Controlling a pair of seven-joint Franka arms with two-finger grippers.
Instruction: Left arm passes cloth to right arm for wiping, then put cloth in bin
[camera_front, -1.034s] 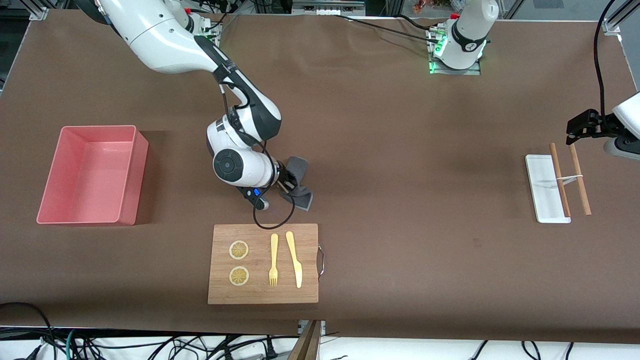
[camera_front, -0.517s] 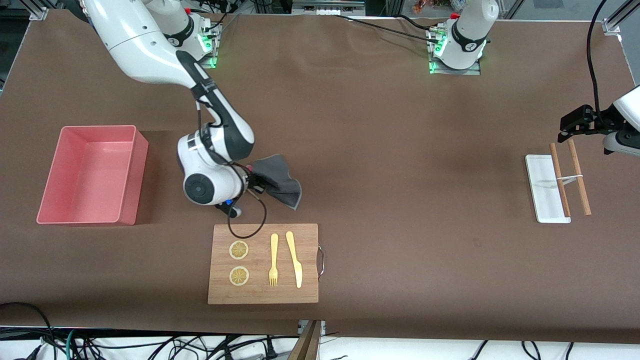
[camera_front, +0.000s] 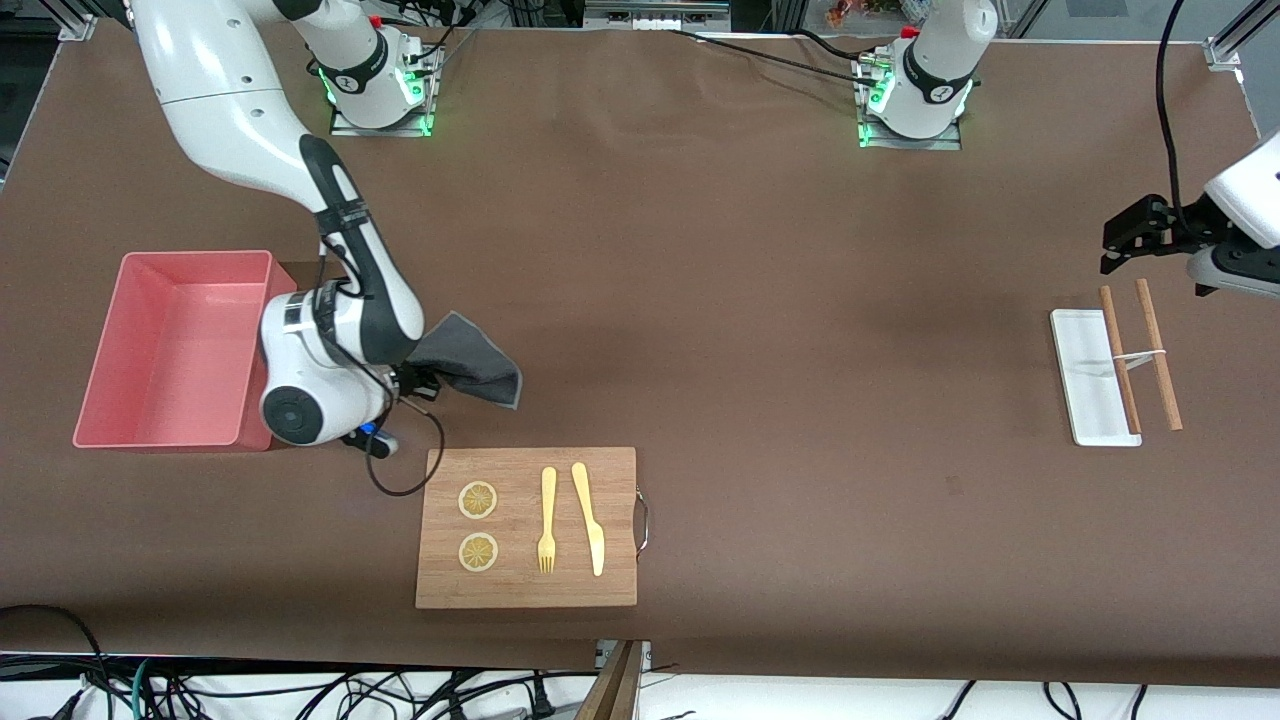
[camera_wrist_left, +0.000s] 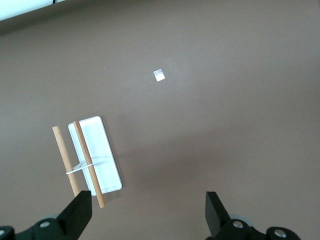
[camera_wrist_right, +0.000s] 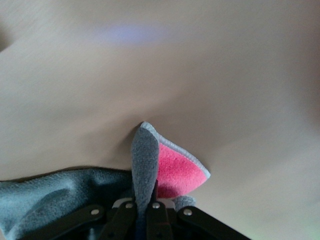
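Note:
My right gripper (camera_front: 412, 378) is shut on the dark grey cloth (camera_front: 463, 360) and holds it up over the table between the pink bin (camera_front: 180, 345) and the wooden board (camera_front: 527, 527). In the right wrist view the cloth (camera_wrist_right: 145, 165) is pinched between the jaws and a magenta-red face shows beside the grey fold. My left gripper (camera_front: 1118, 245) is open and empty, up over the table at the left arm's end, near the white tray (camera_front: 1092, 376). In the left wrist view its open fingers (camera_wrist_left: 80, 212) frame the table, with the tray and its sticks by the left finger.
The wooden board carries two lemon slices (camera_front: 478, 500), a yellow fork (camera_front: 547, 520) and a yellow knife (camera_front: 588, 518). Two wooden sticks (camera_front: 1140, 355) joined by a band run along one side of the white tray, which also shows in the left wrist view (camera_wrist_left: 97, 152).
My right arm has carried the cloth from beside the board toward the bin. My left gripper has drawn back a little from the tray.

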